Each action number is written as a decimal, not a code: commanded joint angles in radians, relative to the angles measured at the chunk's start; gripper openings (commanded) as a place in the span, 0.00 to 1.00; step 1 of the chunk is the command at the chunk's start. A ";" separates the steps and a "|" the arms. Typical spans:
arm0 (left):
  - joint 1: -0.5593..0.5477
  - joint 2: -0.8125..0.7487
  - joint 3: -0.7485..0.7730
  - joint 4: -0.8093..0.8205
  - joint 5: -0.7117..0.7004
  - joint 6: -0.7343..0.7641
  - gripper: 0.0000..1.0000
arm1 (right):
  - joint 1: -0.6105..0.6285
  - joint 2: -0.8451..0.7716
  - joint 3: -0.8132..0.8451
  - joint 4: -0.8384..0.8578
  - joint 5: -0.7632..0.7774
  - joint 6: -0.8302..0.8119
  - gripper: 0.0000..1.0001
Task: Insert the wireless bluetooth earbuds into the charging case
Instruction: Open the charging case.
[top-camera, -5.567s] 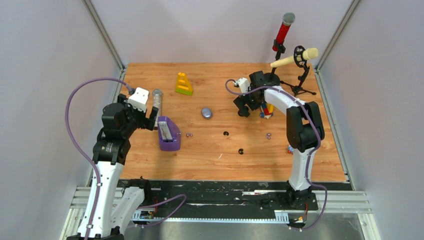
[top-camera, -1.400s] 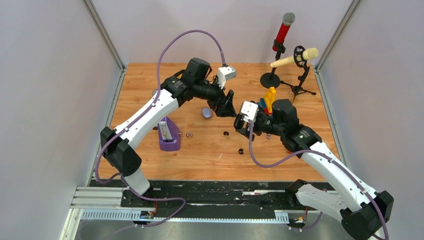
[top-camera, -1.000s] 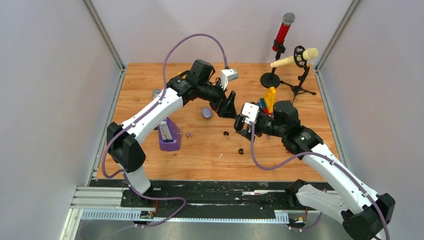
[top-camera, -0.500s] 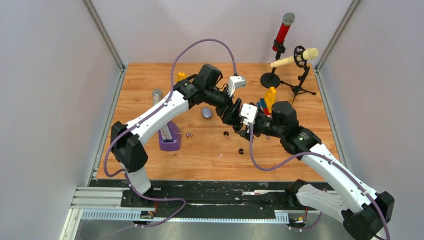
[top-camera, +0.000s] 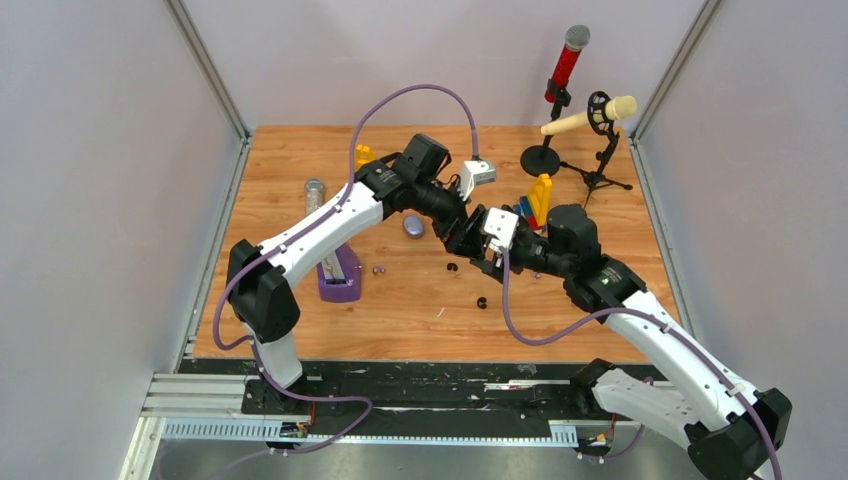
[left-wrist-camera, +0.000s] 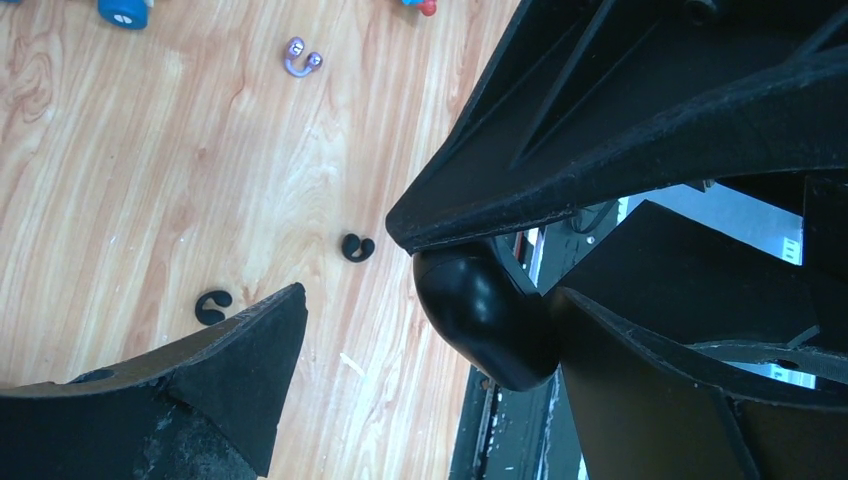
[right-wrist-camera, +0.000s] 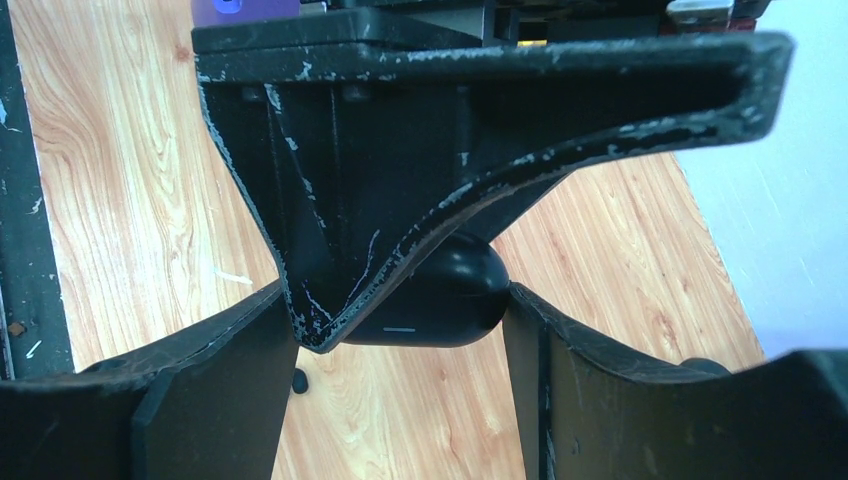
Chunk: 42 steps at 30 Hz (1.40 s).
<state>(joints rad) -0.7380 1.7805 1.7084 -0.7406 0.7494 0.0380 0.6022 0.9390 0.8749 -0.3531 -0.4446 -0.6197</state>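
A black pebble-shaped charging case (left-wrist-camera: 485, 320) hangs in mid-air over the table's middle. My right gripper (top-camera: 487, 252) is shut on it; in the right wrist view the case (right-wrist-camera: 440, 295) presses against one finger. My left gripper (top-camera: 468, 238) is open, and its jaws straddle the case. One left finger touches the case and the other stands well apart. Two black curled earbuds (top-camera: 452, 267) (top-camera: 482, 301) lie on the wood below, and also show in the left wrist view (left-wrist-camera: 357, 247) (left-wrist-camera: 212, 306). A purple earbud (left-wrist-camera: 301, 58) lies farther off, and another (top-camera: 378, 268) lies near the purple case.
A grey-blue pebble case (top-camera: 412, 226) lies below the left arm. A purple open case (top-camera: 338, 270) stands at the left, with a silver microphone (top-camera: 314, 195) beyond it. Toy blocks (top-camera: 538, 198) and two microphones on stands (top-camera: 566, 60) (top-camera: 590, 118) fill the back right.
My left arm has swung right from the table's left side to meet the right gripper, and its open jaws have closed in around the case. The right gripper has moved up and sideways.
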 joint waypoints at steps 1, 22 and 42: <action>0.006 -0.055 0.031 -0.011 -0.007 0.035 1.00 | 0.005 -0.026 -0.008 0.046 -0.002 -0.011 0.56; 0.051 -0.108 0.002 0.016 -0.024 0.029 1.00 | 0.006 -0.030 -0.012 0.046 -0.003 -0.012 0.56; 0.039 -0.011 0.041 0.032 0.083 -0.022 1.00 | 0.006 -0.018 -0.011 0.044 -0.023 -0.009 0.55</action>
<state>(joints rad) -0.6933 1.7329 1.7092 -0.7345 0.8150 0.0380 0.6022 0.9344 0.8642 -0.3386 -0.4381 -0.6231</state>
